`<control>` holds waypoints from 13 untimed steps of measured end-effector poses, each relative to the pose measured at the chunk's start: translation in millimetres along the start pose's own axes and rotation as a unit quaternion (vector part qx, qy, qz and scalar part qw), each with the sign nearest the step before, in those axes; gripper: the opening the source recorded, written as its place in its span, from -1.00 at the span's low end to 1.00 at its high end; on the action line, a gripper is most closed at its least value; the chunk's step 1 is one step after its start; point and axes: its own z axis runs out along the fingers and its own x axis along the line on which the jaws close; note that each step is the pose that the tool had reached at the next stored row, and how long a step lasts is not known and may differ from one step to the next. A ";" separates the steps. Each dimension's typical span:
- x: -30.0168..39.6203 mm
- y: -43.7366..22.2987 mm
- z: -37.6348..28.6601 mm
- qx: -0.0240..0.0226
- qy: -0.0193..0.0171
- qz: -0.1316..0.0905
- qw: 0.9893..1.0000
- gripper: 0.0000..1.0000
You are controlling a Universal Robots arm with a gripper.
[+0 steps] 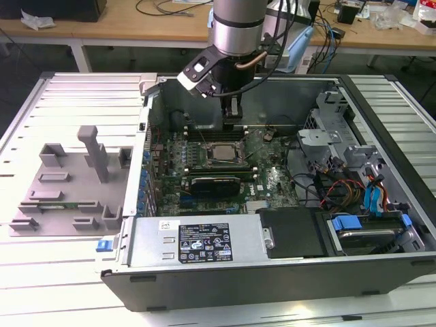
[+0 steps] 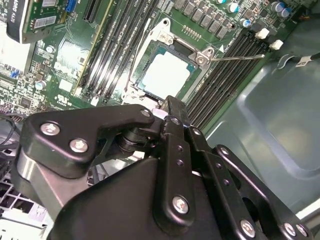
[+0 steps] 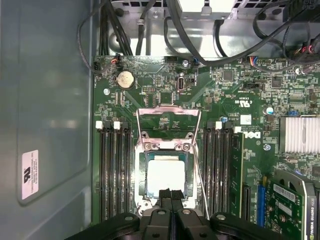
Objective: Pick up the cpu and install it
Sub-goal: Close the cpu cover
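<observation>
While seated flat in the open socket (image 3: pixel 142 146), not gripped: cpu (image 3: pixel 165 174), silvery top bare, just beside tips of gripper (image 3: pixel 170 191); fingers (image 3: pixel 165 200) pressed together, empty

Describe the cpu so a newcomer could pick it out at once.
Look inside the open computer case, at the green motherboard. Between its two banks of black memory slots sits an opened metal socket frame. The cpu is the pale silvery square lying in it, the only smooth bright plate there.
</observation>
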 end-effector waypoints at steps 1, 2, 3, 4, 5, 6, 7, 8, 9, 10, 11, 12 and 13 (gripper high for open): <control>0.0 0.0 -0.9 0.000 0.000 0.000 1.000 -0.79; 0.1 0.0 -2.8 0.000 0.000 0.000 1.000 -0.79; 0.1 0.0 -5.0 0.000 0.000 0.000 1.000 -0.79; 0.1 0.0 -6.4 0.000 0.000 0.000 1.000 -0.79; 0.1 0.2 -6.6 0.000 0.000 0.000 1.000 -0.79; 0.1 3.9 -6.6 0.000 0.000 0.000 1.000 -0.79; 0.0 9.9 -6.6 0.000 0.000 0.000 1.000 -0.79; -0.1 17.3 -6.5 0.000 0.000 0.000 1.000 -0.79; -0.2 22.8 -6.5 0.000 0.000 0.000 1.000 -0.79; -0.3 26.7 -6.4 0.000 0.000 0.000 1.000 -0.79; -0.3 29.8 -6.4 0.000 0.000 0.000 1.000 -0.79; -0.5 38.5 -6.3 0.000 0.000 0.000 1.000 -0.79; -0.6 45.8 -6.2 0.000 0.000 0.000 1.000 -0.79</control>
